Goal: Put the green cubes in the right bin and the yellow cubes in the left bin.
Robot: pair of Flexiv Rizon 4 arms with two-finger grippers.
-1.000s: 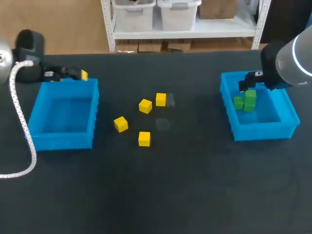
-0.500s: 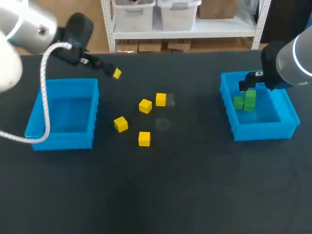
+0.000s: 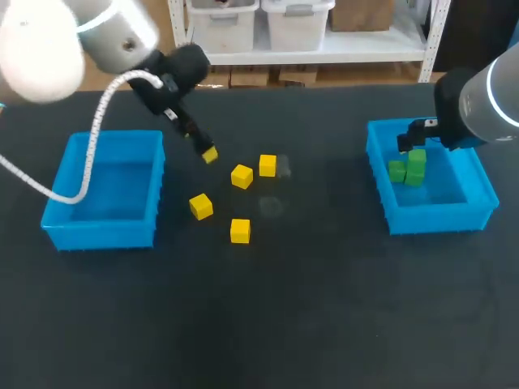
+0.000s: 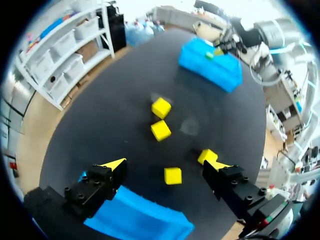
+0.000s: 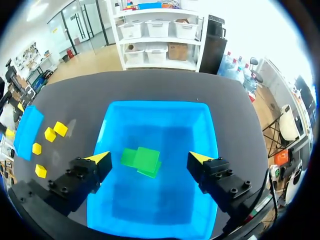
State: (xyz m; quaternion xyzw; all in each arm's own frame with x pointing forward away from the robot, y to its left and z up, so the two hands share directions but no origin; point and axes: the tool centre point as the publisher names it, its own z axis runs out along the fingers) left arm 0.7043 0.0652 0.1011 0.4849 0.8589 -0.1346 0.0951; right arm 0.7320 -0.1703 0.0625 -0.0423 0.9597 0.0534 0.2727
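Black tabletop, head view: the right bin (image 3: 381,174) holds a cluster of green cubes (image 3: 408,168), and no green shows loose on the table (image 3: 324,308), so that half reads as done. Four yellow cubes (image 3: 242,176) lie grouped on the table between the bins. The left bin (image 3: 57,203) shows no yellow inside, so that half is judged not yet begun. Note: left gripper (image 3: 208,153) hangs just beside the yellow group, right gripper (image 3: 405,139) over the right bin. Left wrist view: fingers spread wide, nothing held, one yellow cube on the table below the gap, another near one tip. Right wrist view: fingers parted, empty, green cubes lying on the bin floor below them.
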